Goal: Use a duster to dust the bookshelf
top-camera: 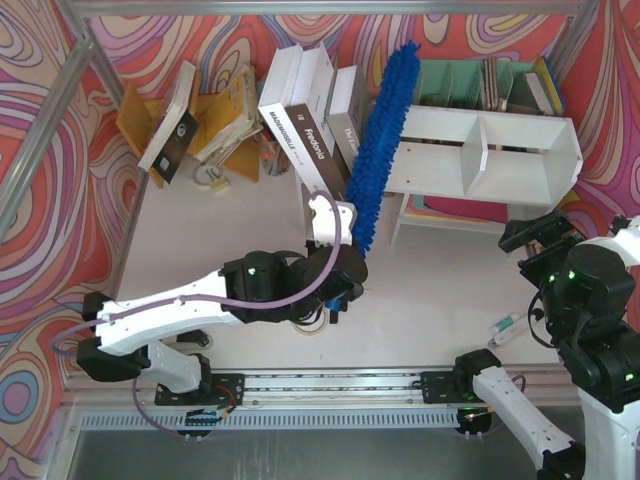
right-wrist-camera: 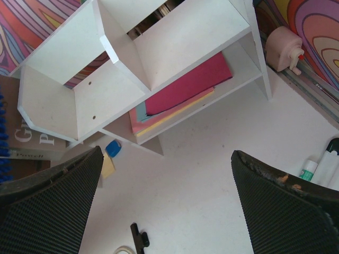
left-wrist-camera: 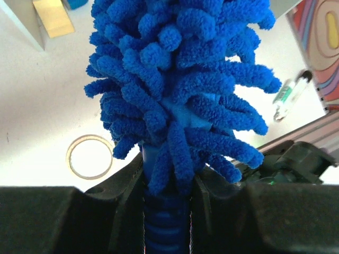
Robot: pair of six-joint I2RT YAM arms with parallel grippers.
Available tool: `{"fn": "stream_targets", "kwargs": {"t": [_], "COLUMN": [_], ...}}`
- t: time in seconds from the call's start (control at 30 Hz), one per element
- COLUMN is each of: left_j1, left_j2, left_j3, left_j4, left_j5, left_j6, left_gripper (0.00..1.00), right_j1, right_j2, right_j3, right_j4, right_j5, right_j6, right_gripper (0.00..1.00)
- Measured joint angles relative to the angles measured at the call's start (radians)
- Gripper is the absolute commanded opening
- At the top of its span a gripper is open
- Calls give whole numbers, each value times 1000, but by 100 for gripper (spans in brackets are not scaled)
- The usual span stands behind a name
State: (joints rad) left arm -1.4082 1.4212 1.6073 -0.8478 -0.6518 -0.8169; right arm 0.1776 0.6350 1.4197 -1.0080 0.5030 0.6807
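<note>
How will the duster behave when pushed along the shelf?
The duster likely feels light; its fluffy strands should flop on contact. Gripped only at the handle end by the left gripper, its long head may sway.

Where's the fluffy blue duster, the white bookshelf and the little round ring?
duster (top-camera: pixel 385 140), top external view, middle of its fluffy head.
bookshelf (top-camera: pixel 520 128), top external view, on its top board.
ring (left-wrist-camera: pixel 69 157), left wrist view, on its left rim.
</note>
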Motion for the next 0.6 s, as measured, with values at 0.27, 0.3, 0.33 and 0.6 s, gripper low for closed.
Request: {"fn": "stream_targets", "kwargs": {"t": [0.27, 0.3, 0.33, 0.6], "left_j1": [0, 0, 0, 0], "left_j2": [-6, -10, -16, -122], "left_j3": [164, 175, 186, 197], "left_j4": [-17, -17, -17, -10], "left_j5": [-48, -53, -57, -90], "left_j6": [68, 76, 85, 127], "left_gripper": [0, 0, 0, 0], "right_j1": [0, 0, 0, 0], "right_j2": [0, 0, 0, 0], "right_j3": [0, 0, 0, -2], "right_j4": [0, 0, 0, 1], "right_j5": [0, 0, 0, -7], "right_j6": [0, 0, 0, 0], "right_gripper": [94, 94, 94, 94]}}
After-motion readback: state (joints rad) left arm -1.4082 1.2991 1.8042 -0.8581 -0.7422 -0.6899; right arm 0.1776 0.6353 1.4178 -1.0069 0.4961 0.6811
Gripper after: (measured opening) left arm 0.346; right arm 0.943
